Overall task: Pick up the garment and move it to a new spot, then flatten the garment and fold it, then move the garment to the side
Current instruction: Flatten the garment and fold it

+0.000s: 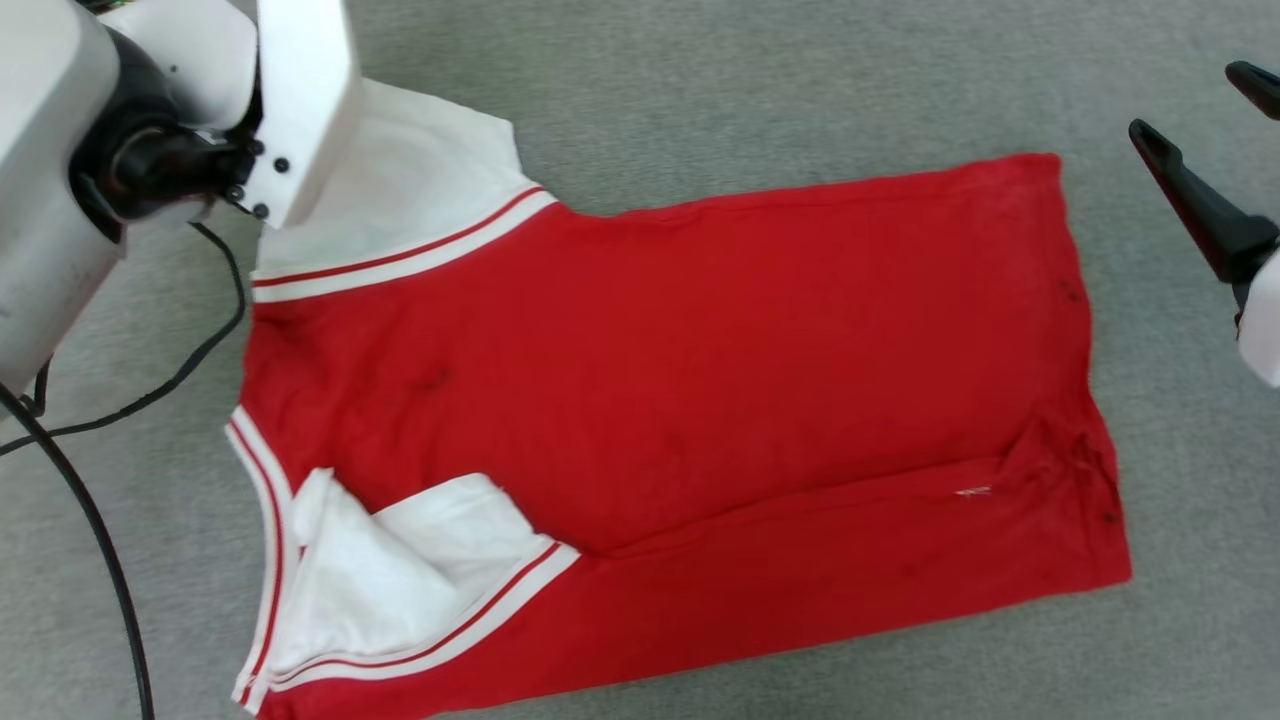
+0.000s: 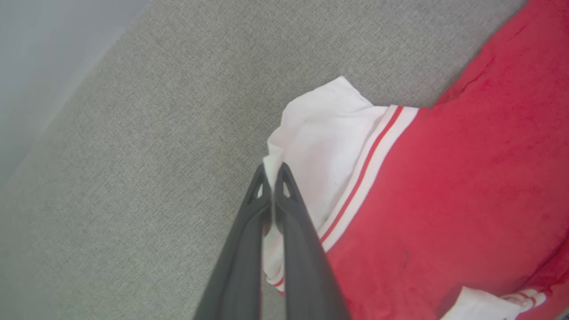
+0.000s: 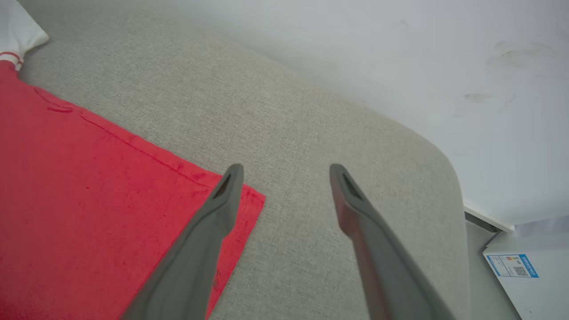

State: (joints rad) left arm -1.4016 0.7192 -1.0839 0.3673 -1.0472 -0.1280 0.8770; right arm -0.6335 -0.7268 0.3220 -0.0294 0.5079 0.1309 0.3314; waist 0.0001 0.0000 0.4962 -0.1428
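The garment [image 1: 680,370] lies spread on the grey surface, a plain red face up, white sleeves with red-and-white striped trim at the left. Its near sleeve [image 1: 400,580] is folded over the body. In the left wrist view my left gripper [image 2: 272,171] is shut, its two dark fingers pinching the edge of the white far sleeve [image 2: 320,146]. My left forearm [image 1: 300,100] covers that spot in the head view. My right gripper [image 3: 286,171] stands open above the surface beside the garment's hem corner [image 3: 249,200]; it also appears at the right edge [image 1: 1205,125].
The grey fabric surface [image 1: 700,90] surrounds the garment. Black cables [image 1: 110,560] hang from my left arm at the lower left. In the right wrist view the surface ends in a rounded corner [image 3: 444,164], with a white wall and a white labelled box [image 3: 529,275] beyond.
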